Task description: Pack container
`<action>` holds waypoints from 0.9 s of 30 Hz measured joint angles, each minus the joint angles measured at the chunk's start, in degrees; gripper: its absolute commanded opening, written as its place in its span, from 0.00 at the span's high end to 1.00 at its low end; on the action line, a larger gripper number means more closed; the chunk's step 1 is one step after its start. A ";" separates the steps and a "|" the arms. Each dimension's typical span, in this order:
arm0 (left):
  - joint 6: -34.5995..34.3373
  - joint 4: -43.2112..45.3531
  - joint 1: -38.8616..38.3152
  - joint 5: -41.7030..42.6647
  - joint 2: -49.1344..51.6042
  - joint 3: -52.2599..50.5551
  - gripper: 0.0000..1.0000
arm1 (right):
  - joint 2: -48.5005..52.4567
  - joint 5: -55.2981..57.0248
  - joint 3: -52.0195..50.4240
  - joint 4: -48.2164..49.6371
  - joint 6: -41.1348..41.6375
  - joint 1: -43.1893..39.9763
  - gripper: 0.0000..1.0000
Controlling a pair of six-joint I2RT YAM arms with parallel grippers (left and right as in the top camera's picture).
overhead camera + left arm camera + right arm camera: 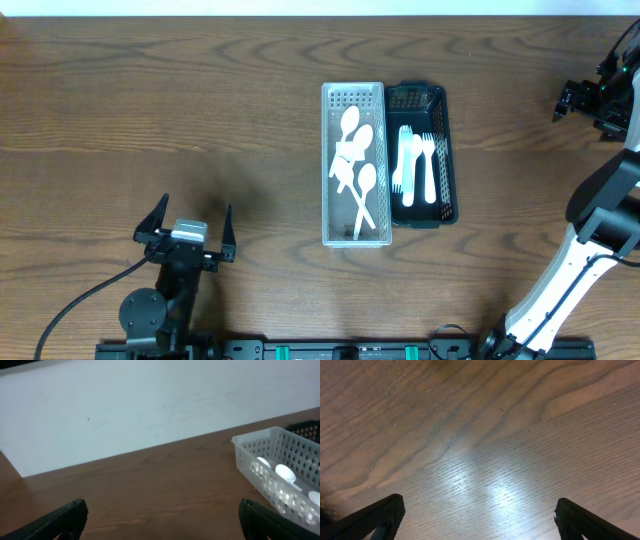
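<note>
**Both arms empty, jaws wide, baskets at centre**

Overhead view: clear basket [352,96] sits just right of the frame's centre, long axis running top to bottom. It holds several white spoons [355,160], lying loosely and overlapping. The black basket [443,150] stands directly against its right side, parallel and slightly shorter. It holds white forks [415,165], laid side by side with the tines toward the top of the frame. Both baskets rest on the brown wooden table [150,100].

Left gripper [196,208]: lower left of the overhead frame, well apart from the baskets, fingers pointing toward the top of the frame. Jaws spread wide, nothing between them. The left wrist view confirms this. Both black fingertips [60,520] sit at the bottom corners with bare wood between them. The clear basket's end wall appears at the right edge, and a corner of the black basket behind it.

Right gripper [562,102]: upper right edge of the overhead frame, well away from the baskets. Jaws apart, holding nothing. In the right wrist view the fingertips [375,515] sit at the bottom corners over bare wood grain with a light glare patch.
</note>
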 measured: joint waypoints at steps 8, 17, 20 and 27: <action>-0.90 3.02 0.31 -1.38 -0.07 -4.00 0.02 | 0.00 0.00 0.00 0.00 0.00 0.00 0.01; -9.57 4.11 0.31 -8.35 -0.07 -8.44 0.02 | 0.00 0.00 0.00 0.00 0.00 0.00 0.01; -10.88 4.46 0.31 -9.57 -0.07 -8.74 0.02 | 0.00 0.00 0.00 0.00 0.00 0.00 0.01; -10.75 4.50 1.14 -10.67 -0.09 -8.79 0.02 | 0.00 0.00 0.00 0.00 0.00 0.00 0.01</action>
